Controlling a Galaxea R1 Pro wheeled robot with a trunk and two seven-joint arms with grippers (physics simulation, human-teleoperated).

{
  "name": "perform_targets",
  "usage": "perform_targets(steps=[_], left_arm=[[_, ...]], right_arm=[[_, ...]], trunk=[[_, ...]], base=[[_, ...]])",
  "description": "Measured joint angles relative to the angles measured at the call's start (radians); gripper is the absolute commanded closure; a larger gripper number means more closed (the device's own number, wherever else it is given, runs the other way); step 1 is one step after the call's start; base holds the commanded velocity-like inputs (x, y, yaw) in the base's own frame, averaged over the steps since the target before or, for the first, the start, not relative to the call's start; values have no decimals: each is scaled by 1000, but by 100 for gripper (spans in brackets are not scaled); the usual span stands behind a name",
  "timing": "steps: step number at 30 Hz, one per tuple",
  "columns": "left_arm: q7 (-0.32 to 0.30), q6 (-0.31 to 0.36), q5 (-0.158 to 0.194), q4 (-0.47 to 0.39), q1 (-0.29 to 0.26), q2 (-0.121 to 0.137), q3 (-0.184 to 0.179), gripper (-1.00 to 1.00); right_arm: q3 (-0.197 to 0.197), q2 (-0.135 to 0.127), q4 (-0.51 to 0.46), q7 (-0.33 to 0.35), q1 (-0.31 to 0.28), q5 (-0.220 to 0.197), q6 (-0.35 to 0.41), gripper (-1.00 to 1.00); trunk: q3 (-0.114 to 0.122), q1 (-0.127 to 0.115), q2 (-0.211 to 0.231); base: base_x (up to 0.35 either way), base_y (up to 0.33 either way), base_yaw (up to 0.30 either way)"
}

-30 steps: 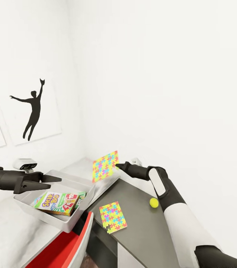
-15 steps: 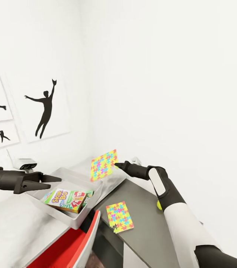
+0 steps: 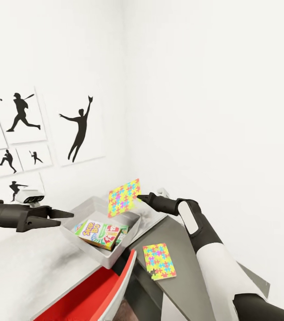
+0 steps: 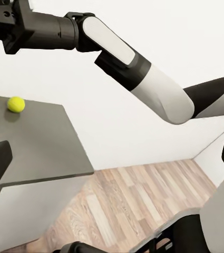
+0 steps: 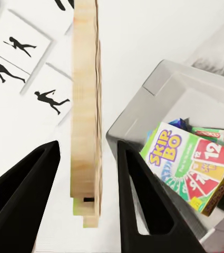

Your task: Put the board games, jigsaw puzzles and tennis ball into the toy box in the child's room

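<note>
**Jigsaw puzzle held over the toy box**

The jigsaw puzzle (image 3: 124, 198) is hanging upright, the right gripper (image 3: 140, 197) pinching its edge above the toy box (image 3: 98, 253), where board games (image 3: 100, 233) are lying. The left gripper (image 3: 65, 214) is hovering spread, empty.

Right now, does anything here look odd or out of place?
Yes: the thin multicolour jigsaw sheet stands on edge in mid-air, held at one side by the black right gripper over the light grey toy box, while its twin lies flat on the dark table.
</note>
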Motion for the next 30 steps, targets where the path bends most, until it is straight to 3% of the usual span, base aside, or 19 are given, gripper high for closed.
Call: perform_targets(steps=[26,30], left_arm=[[0,-1,-6,3,0,0,2,-100],[0,-1,-6,4,0,0,1,-100]], right_arm=[[-13,0,-2,3,4,-1,-2,100],[-14,-4,-2,46,6,-1,-6,100]], trunk=[[0,0,0],[0,0,0]], base=[[0,0,283],[0,0,244]])
